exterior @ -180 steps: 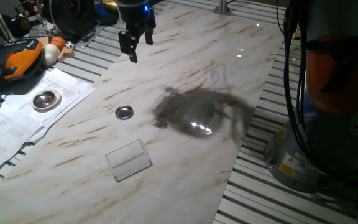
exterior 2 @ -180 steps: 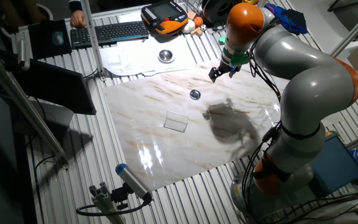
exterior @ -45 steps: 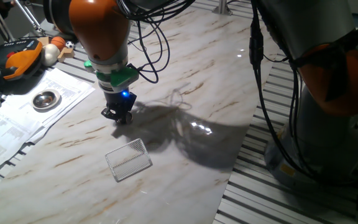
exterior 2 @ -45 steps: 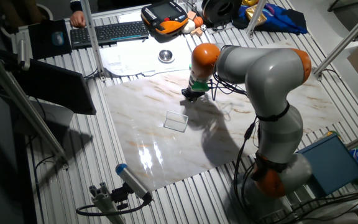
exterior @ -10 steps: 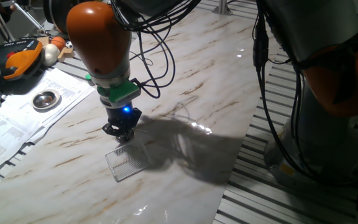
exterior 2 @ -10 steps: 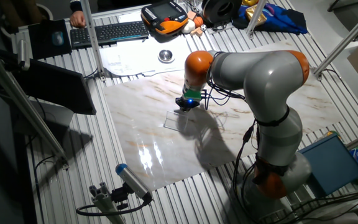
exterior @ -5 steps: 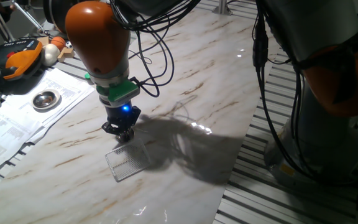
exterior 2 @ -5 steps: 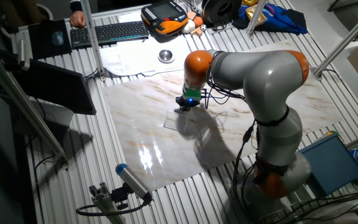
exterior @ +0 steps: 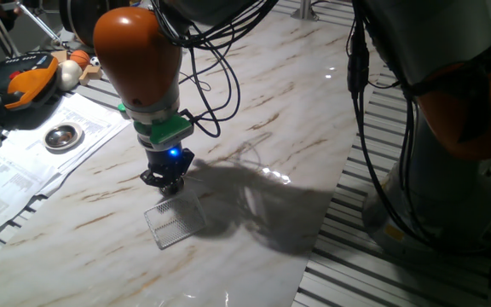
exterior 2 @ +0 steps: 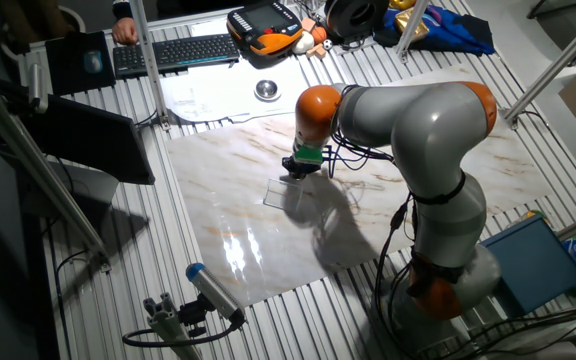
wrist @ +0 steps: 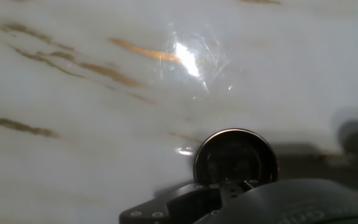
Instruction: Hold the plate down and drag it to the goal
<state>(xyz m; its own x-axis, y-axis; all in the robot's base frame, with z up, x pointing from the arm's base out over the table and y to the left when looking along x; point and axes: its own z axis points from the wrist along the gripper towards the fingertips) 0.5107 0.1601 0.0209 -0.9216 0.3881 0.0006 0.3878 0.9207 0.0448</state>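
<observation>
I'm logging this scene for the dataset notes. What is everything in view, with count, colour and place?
plate: one, shiny silver rim with a dark centre, on the marble under the claw; seen best in the hand view.
goal: one, pale mesh rectangle, on the marble just in front of the claw.
marble tabletop: one, white with brown veins.
larger metal dish: one, silver, on the paper sheets.
paper sheets: several, white and printed, beside the marble.
handheld controller: one, orange and black, at the far edge.
keyboard: one, black, at the far end.
arm: one, grey with orange joints.
claw: one, black, down at the marble.
</observation>
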